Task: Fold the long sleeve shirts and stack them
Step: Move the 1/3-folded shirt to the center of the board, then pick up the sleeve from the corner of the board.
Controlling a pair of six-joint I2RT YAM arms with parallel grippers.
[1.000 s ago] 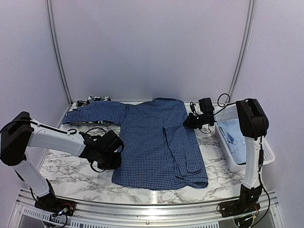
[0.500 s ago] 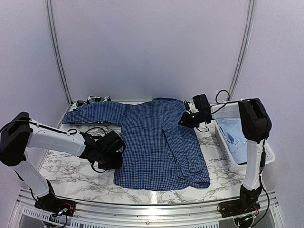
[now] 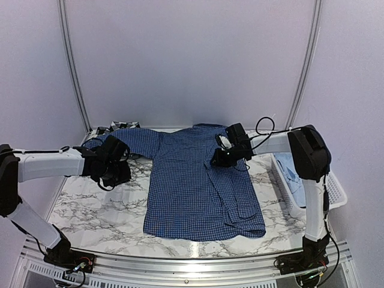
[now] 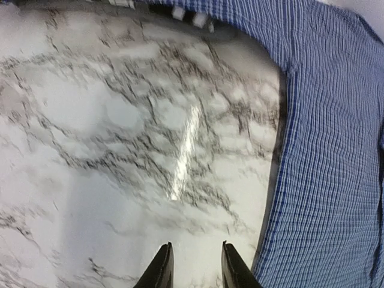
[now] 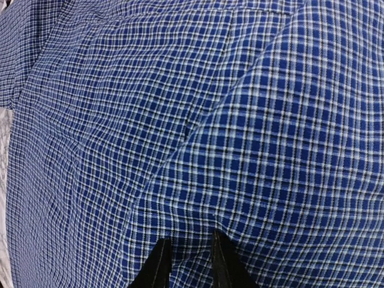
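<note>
Worktop (image 3: 90,213): white-and-grey marble pattern, bare on the near left.
Dark blue checked shirt (image 3: 192,192): spread flat mid-worktop, collar to the rear, hem toward the arms. One sleeve stretches out to the rear left. The right-hand side is folded in over the body.
Black-and-white plaid shirt (image 3: 123,125): rear left corner, only a strip showing behind the outstretched sleeve.
White slatted basket (image 3: 337,193): at the right edge.
Pale blue shirt (image 3: 293,175): lying in the basket.
Left end effector (image 3: 119,170): low over the worktop, just beside the outstretched sleeve, left of the shirt's body.
Right end effector (image 3: 218,158): over the checked shirt's upper right part, below the collar.
</note>
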